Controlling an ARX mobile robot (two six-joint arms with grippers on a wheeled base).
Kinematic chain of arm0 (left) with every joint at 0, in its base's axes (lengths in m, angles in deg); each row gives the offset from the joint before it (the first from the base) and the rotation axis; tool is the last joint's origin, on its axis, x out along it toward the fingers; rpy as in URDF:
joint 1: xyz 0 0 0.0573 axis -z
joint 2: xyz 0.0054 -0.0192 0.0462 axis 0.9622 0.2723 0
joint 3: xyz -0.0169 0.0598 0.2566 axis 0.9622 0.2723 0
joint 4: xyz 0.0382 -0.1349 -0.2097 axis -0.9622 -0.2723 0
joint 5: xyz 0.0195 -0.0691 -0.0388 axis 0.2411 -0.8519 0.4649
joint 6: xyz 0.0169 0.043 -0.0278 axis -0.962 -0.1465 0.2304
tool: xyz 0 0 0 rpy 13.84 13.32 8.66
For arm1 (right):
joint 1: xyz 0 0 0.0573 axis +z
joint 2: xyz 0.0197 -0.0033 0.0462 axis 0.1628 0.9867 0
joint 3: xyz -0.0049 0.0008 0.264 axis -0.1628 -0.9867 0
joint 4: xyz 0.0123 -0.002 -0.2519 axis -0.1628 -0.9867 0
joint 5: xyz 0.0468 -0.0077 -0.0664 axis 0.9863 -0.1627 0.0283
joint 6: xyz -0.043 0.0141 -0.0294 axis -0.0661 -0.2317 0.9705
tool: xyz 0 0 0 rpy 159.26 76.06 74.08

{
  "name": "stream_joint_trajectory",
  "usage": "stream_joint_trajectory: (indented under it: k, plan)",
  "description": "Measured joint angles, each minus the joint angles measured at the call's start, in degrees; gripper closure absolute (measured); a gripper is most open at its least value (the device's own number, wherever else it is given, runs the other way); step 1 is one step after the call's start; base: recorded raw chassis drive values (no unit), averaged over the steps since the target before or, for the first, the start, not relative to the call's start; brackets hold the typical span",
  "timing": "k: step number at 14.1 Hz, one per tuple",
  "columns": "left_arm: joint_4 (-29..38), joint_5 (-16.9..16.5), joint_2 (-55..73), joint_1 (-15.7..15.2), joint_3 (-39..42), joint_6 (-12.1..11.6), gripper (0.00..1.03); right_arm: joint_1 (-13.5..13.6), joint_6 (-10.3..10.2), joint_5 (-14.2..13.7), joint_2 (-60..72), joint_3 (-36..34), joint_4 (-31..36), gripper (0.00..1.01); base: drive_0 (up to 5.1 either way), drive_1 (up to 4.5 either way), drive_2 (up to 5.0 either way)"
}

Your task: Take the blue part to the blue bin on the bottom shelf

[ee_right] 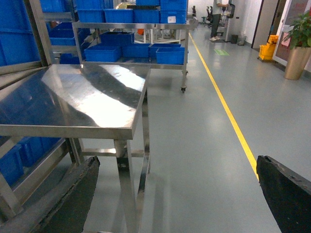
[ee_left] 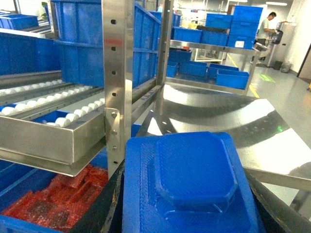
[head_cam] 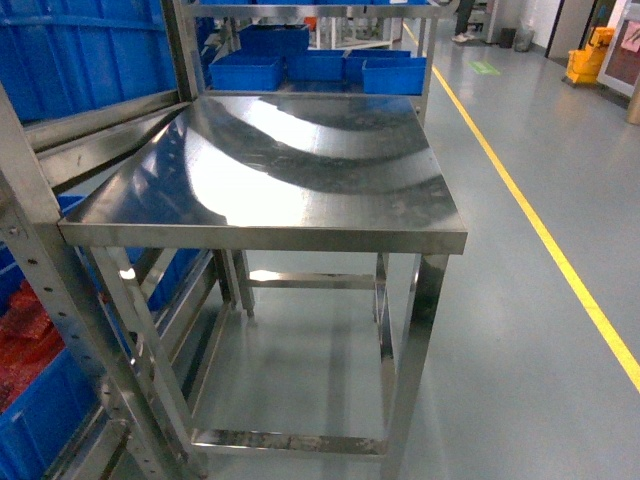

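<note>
Blue part (ee_left: pixel 194 177): fills the lower left wrist view, sitting at the left tool, beside the rack upright (ee_left: pixel 118 82).
Left tool: apparently carrying the part (its fingers are hidden under it, so the grip cannot be confirmed).
Right tool (ee_right: pixel 177 194): wide, holding nothing.
Risk: the part could knock the upright or the roller shelf (ee_left: pixel 53 138) on the way in.
Hidden: the target blue bin cannot be picked out; red parts (ee_left: pixel 58 196) lie below.
Counter (head_cam: pixel 300 165): bare steel.

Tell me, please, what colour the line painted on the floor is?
Yellow line, clearest in the head view.
</note>
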Motion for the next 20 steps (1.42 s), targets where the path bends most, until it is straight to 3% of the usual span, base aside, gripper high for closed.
stream_joint_trajectory:
  k: [20]
  plan:
    - [-0.20, 0.28, 0.00, 0.04, 0.00, 0.00, 0.59, 0.00, 0.00, 0.02, 0.00, 0.00, 0.09, 0.03, -5.0, 2.46, 2.5]
